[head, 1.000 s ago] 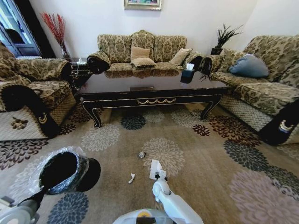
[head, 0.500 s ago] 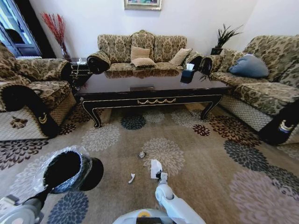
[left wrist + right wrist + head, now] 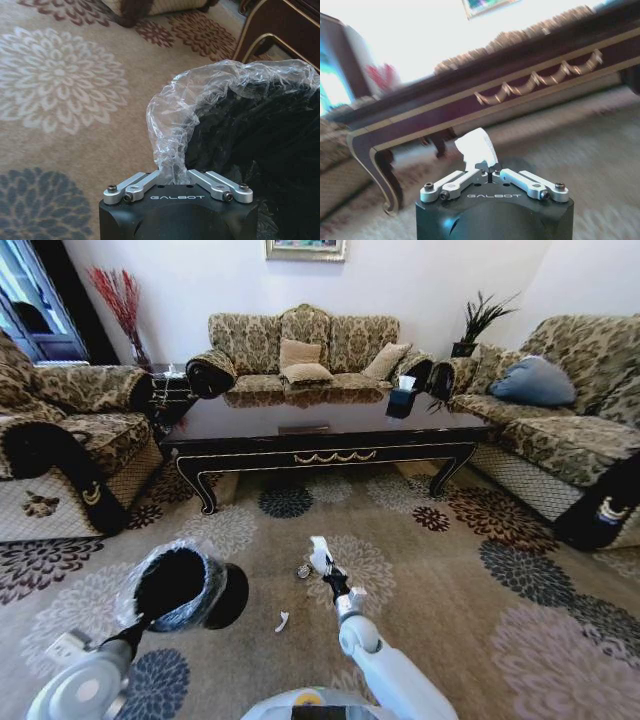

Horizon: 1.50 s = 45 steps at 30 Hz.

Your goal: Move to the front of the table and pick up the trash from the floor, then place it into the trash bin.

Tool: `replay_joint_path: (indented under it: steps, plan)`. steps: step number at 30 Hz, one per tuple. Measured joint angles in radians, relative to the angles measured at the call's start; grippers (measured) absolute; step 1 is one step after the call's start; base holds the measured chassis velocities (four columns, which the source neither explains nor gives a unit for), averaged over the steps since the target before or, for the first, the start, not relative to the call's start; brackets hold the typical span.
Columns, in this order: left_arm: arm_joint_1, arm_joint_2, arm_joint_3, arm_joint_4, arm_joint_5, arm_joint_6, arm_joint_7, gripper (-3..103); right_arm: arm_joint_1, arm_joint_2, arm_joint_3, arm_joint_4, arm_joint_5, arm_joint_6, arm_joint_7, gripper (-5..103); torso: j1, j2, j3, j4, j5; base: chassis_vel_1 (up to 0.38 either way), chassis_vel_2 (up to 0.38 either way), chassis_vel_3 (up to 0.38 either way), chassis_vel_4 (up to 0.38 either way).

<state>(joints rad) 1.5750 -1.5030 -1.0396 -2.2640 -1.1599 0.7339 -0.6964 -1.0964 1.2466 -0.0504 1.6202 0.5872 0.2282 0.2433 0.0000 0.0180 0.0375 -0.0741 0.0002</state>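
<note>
Right gripper (image 3: 331,578) pinched shut on the white tissue (image 3: 319,554), raised right of the trash bin (image 3: 183,587). Left gripper (image 3: 174,176) clamped on the bin's liner rim. Best to carry the tissue squarely over the opening before letting go.

Before me the flowered carpet (image 3: 450,570) bears the dark table (image 3: 320,435), a small white scrap (image 3: 282,621) and a round dark-metallic bit (image 3: 303,571).

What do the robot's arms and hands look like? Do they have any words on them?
The arms are smooth, rounded and white-grey. Each one ends in a chunky black block with GALBOT printed on it in pale letters. Silver metal bars with little black screws link that block to the fingers of the left hand and the right hand. The fingertips are black.
</note>
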Motion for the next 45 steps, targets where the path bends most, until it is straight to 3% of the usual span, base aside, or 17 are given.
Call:
replay_joint_path:
  steps: [6,10,15,23,25,29,31,36,39,45]
  plan:
    - [-0.020,-0.006,0.076,0.019,0.061,0.000,0.000,2,0.065,-0.105,-0.042,0.034,0.029,0.060,-0.095,0,0.000,0.000,0.000,0.0002,-0.0001,0.000,0.000,0.000,0.000]
    - [-0.033,-0.013,0.169,0.020,0.160,0.001,0.010,2,0.120,-0.182,-0.075,0.083,0.113,0.101,-0.181,0,0.000,0.000,0.000,-0.0001,0.0000,0.000,0.000,0.000,0.000]
    - [-0.040,-0.005,0.229,0.036,0.234,0.002,0.049,2,0.143,-0.185,-0.102,0.097,0.160,0.137,-0.252,0,0.000,0.000,0.000,0.0001,0.0000,0.000,0.000,0.000,0.000]
    - [-0.063,0.002,0.245,0.057,0.252,0.002,0.077,2,0.143,-0.195,-0.147,0.142,0.191,0.167,-0.372,0,0.000,0.000,0.000,0.0002,-0.0001,0.000,0.000,0.000,0.000]
    - [-0.065,0.001,0.252,0.072,0.267,0.000,0.096,2,0.154,-0.213,-0.177,0.137,0.175,0.201,-0.445,0,0.000,0.000,0.000,0.0000,-0.0002,0.000,0.000,0.000,0.000]
    - [-0.073,0.000,0.259,0.095,0.273,-0.007,0.100,2,0.177,-0.227,-0.209,0.116,0.175,0.240,-0.516,0,0.000,0.000,0.000,0.0002,-0.0003,0.000,0.000,0.000,0.000]
    - [-0.086,-0.001,0.267,0.114,0.275,-0.011,0.100,2,0.202,-0.227,-0.236,0.090,0.170,0.276,-0.574,0,0.000,0.000,0.000,0.0001,-0.0003,0.000,0.000,0.000,0.000]
    - [-0.110,-0.007,0.285,0.136,0.275,-0.015,0.103,2,0.250,-0.215,-0.294,0.041,0.170,0.324,-0.632,0,0.000,0.000,0.000,0.0000,-0.0003,0.000,0.000,0.000,0.000]
    - [-0.143,-0.016,0.311,0.163,0.273,-0.024,0.115,2,0.336,-0.144,-0.393,-0.054,0.157,0.375,-0.678,0,0.000,0.000,0.000,0.0002,-0.0004,0.000,0.000,0.000,0.000]
    - [-0.150,-0.021,0.320,0.166,0.269,-0.053,0.144,2,0.392,-0.083,-0.428,-0.122,0.162,0.385,-0.712,0,0.000,0.000,0.000,0.0002,-0.0003,0.000,0.000,0.000,0.000]
